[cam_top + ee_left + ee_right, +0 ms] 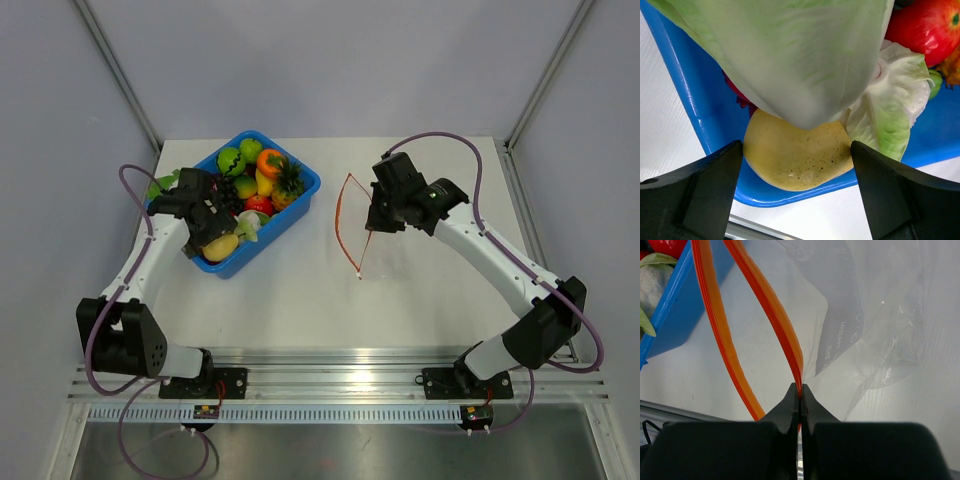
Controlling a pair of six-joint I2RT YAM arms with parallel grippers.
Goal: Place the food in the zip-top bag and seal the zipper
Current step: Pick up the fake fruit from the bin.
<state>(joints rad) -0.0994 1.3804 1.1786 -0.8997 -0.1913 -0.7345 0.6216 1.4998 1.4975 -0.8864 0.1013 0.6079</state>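
Blue bin (304, 186) at the far left of the table (300, 310), piled with toy food (258, 180), and none of it has reached the bag. The left gripper (796, 150) is down at the bin's near corner, its two fingers (715, 185) wide apart and sitting right against either side of a speckled yellow piece (797, 157). I cannot tell whether they are squeezing it or just flanking it. A big pale lettuce leaf (790, 55) hangs over that piece and blocks much of the wrist view. A red apple (927, 27) lies beyond it.

Over to the right, the clear bag (880, 315) hangs crinkled from the right gripper, above the table, well apart from the bin. The right gripper (800, 392) is clamped tight on one lip of the orange zipper strip (775, 315). The other lip bows away, so the mouth gapes.
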